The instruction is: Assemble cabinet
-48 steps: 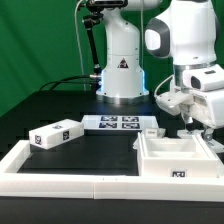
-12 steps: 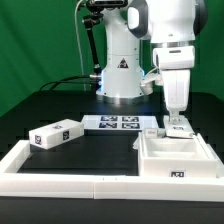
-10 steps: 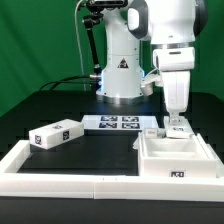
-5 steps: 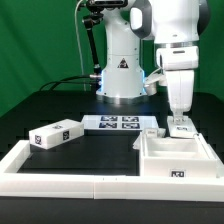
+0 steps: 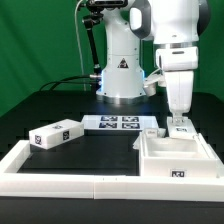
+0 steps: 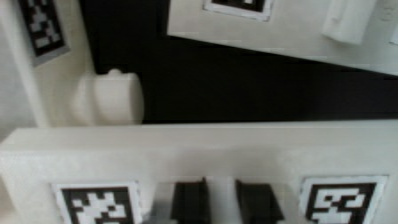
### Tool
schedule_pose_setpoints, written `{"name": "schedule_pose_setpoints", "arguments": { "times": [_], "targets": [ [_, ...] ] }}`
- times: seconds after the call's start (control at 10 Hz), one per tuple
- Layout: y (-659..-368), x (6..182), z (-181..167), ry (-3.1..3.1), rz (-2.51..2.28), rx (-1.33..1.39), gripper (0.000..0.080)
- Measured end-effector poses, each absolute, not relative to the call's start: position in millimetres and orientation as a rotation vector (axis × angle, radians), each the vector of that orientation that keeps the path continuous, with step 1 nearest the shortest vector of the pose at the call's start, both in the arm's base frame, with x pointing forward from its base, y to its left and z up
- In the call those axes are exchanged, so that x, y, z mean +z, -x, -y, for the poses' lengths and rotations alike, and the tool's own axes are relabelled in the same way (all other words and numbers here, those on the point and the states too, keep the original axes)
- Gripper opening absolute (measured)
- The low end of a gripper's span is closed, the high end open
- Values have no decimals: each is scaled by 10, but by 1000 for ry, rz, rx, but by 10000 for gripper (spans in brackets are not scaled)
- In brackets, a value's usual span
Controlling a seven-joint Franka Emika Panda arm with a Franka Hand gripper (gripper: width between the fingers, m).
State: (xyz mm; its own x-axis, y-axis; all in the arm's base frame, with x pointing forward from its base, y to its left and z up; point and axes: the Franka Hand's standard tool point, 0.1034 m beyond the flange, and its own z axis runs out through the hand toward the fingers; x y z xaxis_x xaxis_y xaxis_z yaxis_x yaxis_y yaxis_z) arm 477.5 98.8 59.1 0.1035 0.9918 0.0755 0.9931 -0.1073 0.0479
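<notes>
The cabinet [image 5: 176, 158] is a large open white box at the exterior view's right, with a tag on its front wall. A smaller white block with two tags [image 5: 178, 129] sits at its back edge. In the wrist view this block [image 6: 196, 160] fills the lower part. My gripper [image 5: 179, 121] points straight down onto the block. Its two dark fingers [image 6: 191, 202] stand close together between the two tags with only a thin gap, and a white part of the block shows between them. A separate tagged white block [image 5: 56, 134] lies at the exterior view's left.
The marker board [image 5: 118, 123] lies in the middle in front of the robot base [image 5: 122, 75]. Low white border rails [image 5: 60, 172] run along the front and left. A small white knob [image 6: 111, 97] shows beyond the block in the wrist view.
The arm has swung from the exterior view's right edge to above the cabinet's back edge and turned straight down. In the last second it has only shifted very slightly right.
</notes>
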Motion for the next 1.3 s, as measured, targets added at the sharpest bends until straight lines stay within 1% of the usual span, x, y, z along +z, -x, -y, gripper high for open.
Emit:
{"name": "schedule_pose_setpoints", "arguments": {
  "times": [0.4, 0.5, 0.9, 1.3],
  "targets": [
    [-4766, 558, -976, 2314, 2091, -131, 69],
    [-4845, 544, -943, 2309, 2094, -135, 69],
    [-5332, 575, -894, 2269, 2142, -161, 69],
    [-5349, 576, -896, 2268, 2141, -160, 69]
  ]
}}
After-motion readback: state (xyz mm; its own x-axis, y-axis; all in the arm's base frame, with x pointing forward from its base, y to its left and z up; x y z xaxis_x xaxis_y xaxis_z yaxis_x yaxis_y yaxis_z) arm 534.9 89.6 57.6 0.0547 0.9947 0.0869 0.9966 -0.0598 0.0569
